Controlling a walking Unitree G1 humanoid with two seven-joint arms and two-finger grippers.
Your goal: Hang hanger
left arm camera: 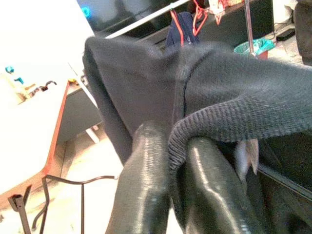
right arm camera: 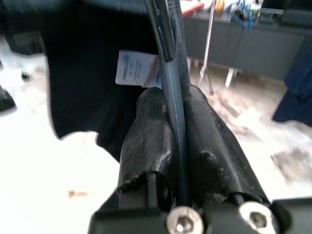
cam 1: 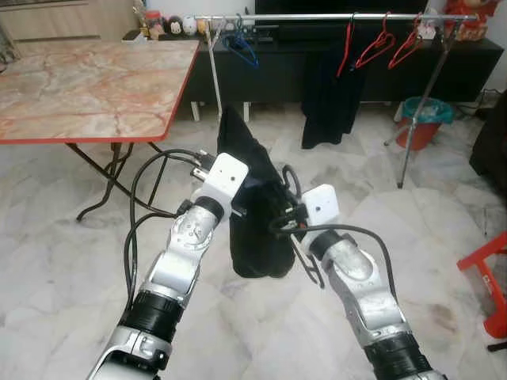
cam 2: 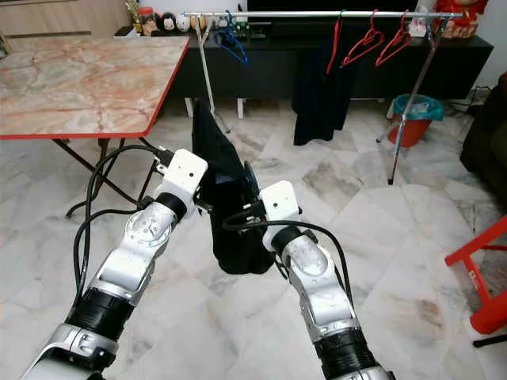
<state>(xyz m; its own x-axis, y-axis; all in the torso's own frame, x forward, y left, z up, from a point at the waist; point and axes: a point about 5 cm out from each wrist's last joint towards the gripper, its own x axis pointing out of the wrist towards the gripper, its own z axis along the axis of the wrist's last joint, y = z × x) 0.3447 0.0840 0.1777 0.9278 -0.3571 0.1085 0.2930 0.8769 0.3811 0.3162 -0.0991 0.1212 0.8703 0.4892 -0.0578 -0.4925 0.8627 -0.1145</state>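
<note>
One white label (right arm camera: 138, 69), writing unreadable.

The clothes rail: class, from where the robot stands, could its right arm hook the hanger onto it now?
Probably not. The clothes rail stands well beyond the right gripper, which clamps the hanger above table height; it must approach first.

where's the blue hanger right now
The blue hanger hangs near the left end of the clothes rail, beside the marble table and well left of the red hangers.
</note>
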